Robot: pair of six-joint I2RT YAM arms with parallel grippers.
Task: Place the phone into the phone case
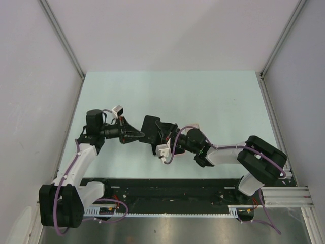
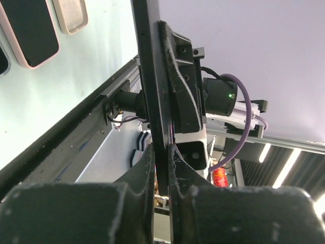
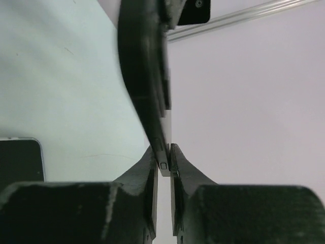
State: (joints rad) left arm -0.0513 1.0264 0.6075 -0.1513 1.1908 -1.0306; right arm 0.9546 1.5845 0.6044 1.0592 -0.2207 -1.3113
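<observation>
A black phone case (image 1: 151, 127) is held above the middle of the table between both grippers. My left gripper (image 1: 138, 135) is shut on its left edge; in the left wrist view the case (image 2: 150, 76) stands edge-on as a thin black slab between my fingertips (image 2: 163, 150). My right gripper (image 1: 161, 136) is shut on the other end. In the right wrist view its fingers (image 3: 163, 152) pinch a pale phone edge with a small port (image 3: 163, 165), and the black case (image 3: 142, 76) curves away above it. I cannot tell how far the phone sits in the case.
A dark phone with a pink rim (image 2: 30, 30) and a beige case (image 2: 71, 15) lie on the table. Another dark phone with a pale rim (image 3: 18, 160) lies below the right gripper. A black rail (image 1: 167, 190) runs along the near edge. White walls enclose the table.
</observation>
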